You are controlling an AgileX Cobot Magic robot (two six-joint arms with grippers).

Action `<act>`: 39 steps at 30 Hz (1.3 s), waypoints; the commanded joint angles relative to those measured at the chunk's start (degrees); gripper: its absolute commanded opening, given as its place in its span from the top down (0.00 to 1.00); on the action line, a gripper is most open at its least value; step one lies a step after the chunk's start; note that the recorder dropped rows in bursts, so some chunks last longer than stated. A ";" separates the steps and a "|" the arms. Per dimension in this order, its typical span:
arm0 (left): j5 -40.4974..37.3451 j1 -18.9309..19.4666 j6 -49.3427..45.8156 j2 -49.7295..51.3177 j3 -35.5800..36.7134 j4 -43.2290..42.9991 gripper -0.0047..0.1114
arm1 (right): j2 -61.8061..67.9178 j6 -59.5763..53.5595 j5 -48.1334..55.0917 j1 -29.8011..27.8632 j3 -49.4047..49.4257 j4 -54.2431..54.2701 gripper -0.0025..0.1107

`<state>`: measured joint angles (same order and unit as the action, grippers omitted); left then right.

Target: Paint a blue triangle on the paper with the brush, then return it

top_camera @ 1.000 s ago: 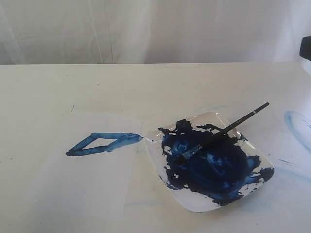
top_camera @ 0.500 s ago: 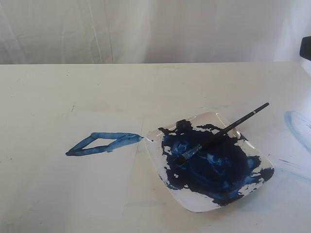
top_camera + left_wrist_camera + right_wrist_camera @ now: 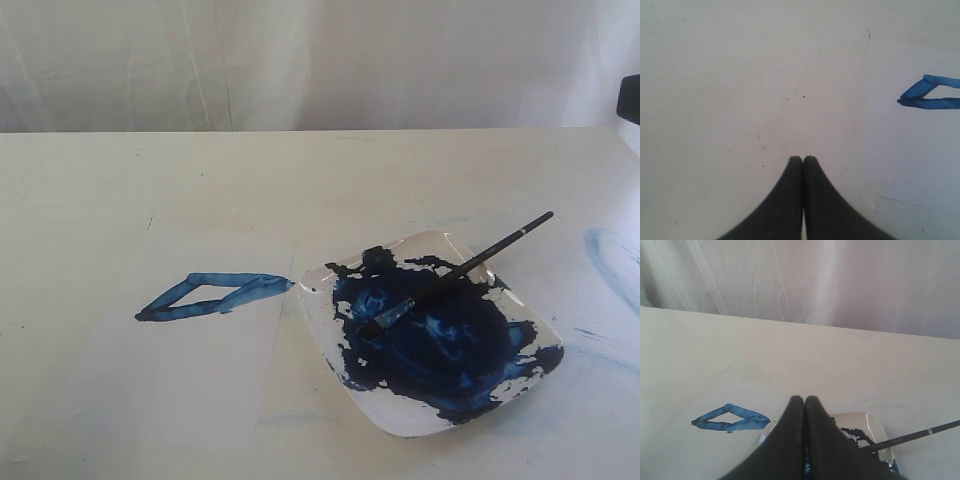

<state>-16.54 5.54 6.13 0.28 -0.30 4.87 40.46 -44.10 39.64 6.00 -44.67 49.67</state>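
black-handled and thin, the brush (image 3: pixel 455 273) lies on the plate (image 3: pixel 440 243). its bristle tip sits in the dark paint pool (image 3: pixel 440 340), and its handle slants up and away to the right in the exterior view, with the free end hanging out past the plate's far rim over bare table (image 3: pixel 300 180). nothing is holding it.

the blue triangle (image 3: pixel 210 295) is drawn on the paper (image 3: pixel 170 380), long and flat, with its point reaching almost to the paper edge beside the plate. to my eye you have the painting done and the brush returned.

your right claw (image 3: pixel 805 399) is the nearer one. it is pressed together with nothing in it, high up and short of the plate, and the brush handle (image 3: pixel 920 434) runs off to one side of it, apart from the fingers. your left claw (image 3: pixel 803 159) is also closed and empty. it is over bare table just off the paper's edge, well apart from the triangle (image 3: pixel 932 95).

if the brush needs another grasp, the overhanging handle end is the clean place to take it, from the right. watch the wet pool and the plate rim below. there is open table behind and to the right, marked only by a pale smear (image 3: pixel 610 255), so either arm has room to back away.
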 commanded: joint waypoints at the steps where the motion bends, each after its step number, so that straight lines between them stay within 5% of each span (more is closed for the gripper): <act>1: 0.45 -0.65 -3.18 -0.28 0.30 0.68 0.96 | -0.34 -0.59 -0.51 0.22 0.22 -0.23 0.98; 16: 0.45 -0.65 -8.88 -0.28 0.30 0.44 0.96 | -0.34 -0.59 -0.51 0.22 0.22 -0.23 0.98; 27: 0.45 -5.67 -8.88 -0.28 0.30 0.44 0.96 | -0.34 -0.59 -0.51 0.22 0.22 -0.23 0.98; 39: 0.45 -5.72 -8.88 -0.28 0.30 0.44 0.96 | -0.34 -0.59 -0.30 0.72 0.22 -0.19 0.98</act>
<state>-16.32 0.12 -2.58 0.28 -0.30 4.87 40.46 -44.10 39.64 6.09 -44.67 49.67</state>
